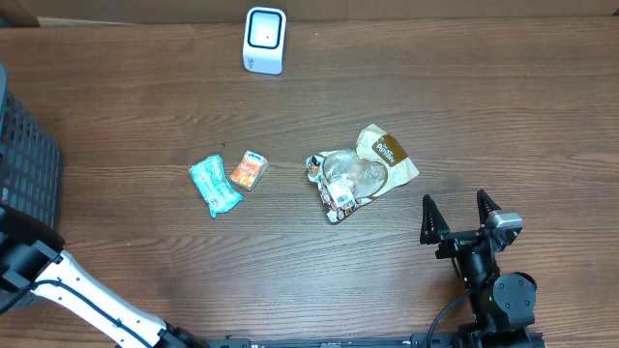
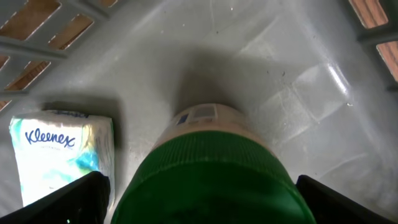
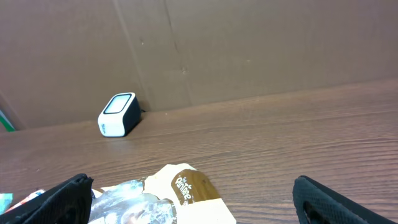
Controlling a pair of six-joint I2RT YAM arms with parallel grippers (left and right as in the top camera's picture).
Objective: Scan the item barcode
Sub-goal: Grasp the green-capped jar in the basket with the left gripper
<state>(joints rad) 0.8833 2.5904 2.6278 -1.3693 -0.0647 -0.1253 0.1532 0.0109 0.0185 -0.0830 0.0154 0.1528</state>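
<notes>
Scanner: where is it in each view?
Overhead: scanner top, left of centre, at the table's far edge.
Left wrist: not in it.
Right wrist: scanner left of centre, by the back wall.
Shared landmark: bag, nearer the camera than the scanner.

Lost green-capped bottle past the bottom edge; lost basket past the left; could not read barcode on bag.
</notes>
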